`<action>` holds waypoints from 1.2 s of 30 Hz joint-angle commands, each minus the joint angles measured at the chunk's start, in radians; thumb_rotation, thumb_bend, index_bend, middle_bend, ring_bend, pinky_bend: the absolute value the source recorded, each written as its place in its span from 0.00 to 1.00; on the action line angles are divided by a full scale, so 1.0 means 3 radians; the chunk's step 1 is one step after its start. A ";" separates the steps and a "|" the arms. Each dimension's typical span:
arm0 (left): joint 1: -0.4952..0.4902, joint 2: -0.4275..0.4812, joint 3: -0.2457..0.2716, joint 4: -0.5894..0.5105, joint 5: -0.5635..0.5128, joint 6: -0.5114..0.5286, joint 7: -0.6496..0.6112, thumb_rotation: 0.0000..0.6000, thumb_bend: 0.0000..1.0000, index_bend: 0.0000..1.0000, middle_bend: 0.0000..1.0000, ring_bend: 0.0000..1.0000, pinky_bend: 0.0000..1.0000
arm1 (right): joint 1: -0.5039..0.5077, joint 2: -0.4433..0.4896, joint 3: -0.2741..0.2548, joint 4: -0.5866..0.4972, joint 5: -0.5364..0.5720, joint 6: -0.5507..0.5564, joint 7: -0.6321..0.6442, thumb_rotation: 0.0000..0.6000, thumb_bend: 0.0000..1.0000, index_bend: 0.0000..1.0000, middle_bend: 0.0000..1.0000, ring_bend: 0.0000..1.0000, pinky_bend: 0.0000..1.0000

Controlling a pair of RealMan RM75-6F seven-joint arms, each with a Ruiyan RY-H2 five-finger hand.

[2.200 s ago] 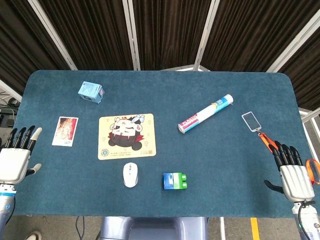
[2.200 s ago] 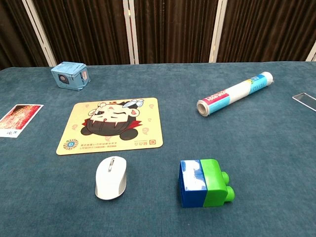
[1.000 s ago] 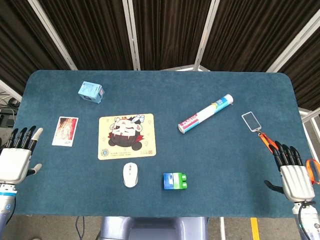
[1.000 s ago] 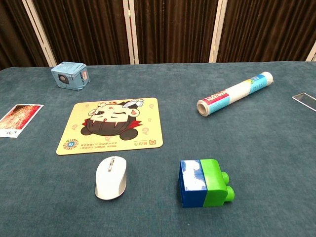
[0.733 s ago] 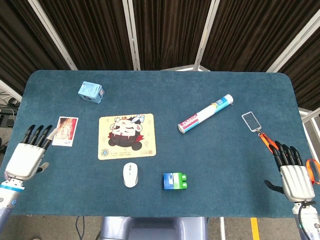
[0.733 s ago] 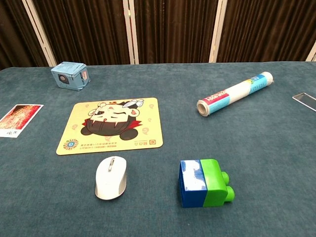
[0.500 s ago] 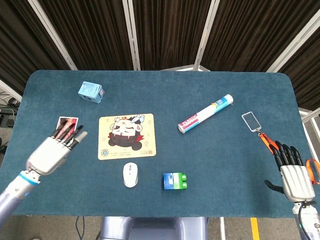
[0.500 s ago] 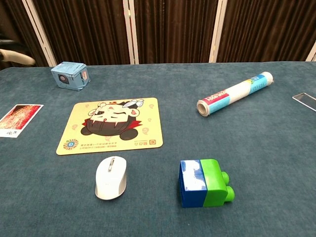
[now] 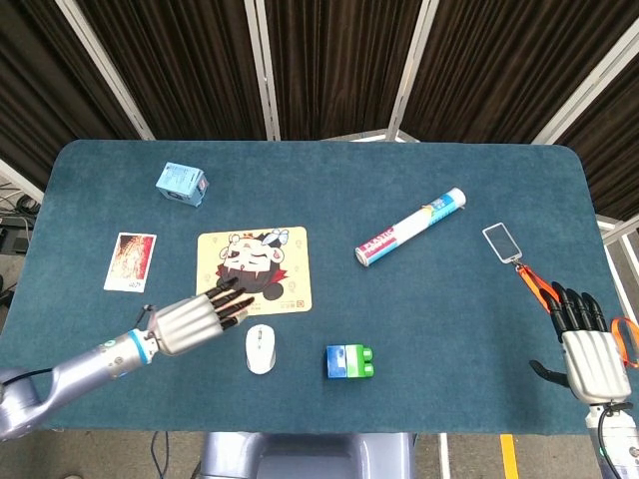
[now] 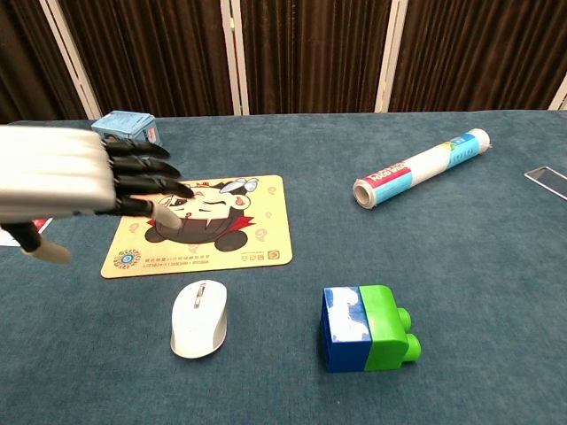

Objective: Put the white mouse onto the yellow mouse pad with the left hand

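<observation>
Sweeping in from the table's left edge, the left hand (image 9: 190, 321), empty with fingers outstretched, now hovers just left of the small white computer mouse (image 9: 261, 349), which lies untouched near the yellow cartoon-printed mouse pad (image 9: 285, 289), while the right hand (image 9: 585, 349) rests open.

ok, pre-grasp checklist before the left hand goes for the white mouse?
1. Left hand empty, fingers spread: ok.
2. White computer mouse free on the blue cloth table, nothing on it: ok.
3. Hand over the mouse: not ok, it is beside the mouse, over the pad's corner.
4. Yellow cartoon mouse pad free of objects: ok.
5. Blue-and-green toy brick apart from the mouse: ok.
6. Right hand at the right table edge: ok.
</observation>
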 commanded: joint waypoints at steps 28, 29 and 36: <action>-0.0535 -0.0893 0.0005 0.0225 -0.0446 -0.0778 0.0381 1.00 0.10 0.20 0.00 0.00 0.00 | 0.0003 0.0020 -0.0005 0.0000 -0.0007 -0.0017 0.0049 1.00 0.09 0.00 0.00 0.00 0.00; -0.0540 -0.0905 0.0010 0.0233 -0.0454 -0.0791 0.0397 1.00 0.11 0.21 0.00 0.00 0.00 | 0.0003 0.0020 -0.0005 -0.0001 -0.0007 -0.0018 0.0050 1.00 0.09 0.00 0.00 0.00 0.00; -0.0555 -0.1010 0.0022 0.0290 -0.0577 -0.0830 0.0502 1.00 0.23 0.30 0.00 0.00 0.00 | 0.0003 0.0025 -0.0007 0.0000 -0.0009 -0.0021 0.0064 1.00 0.09 0.00 0.00 0.00 0.00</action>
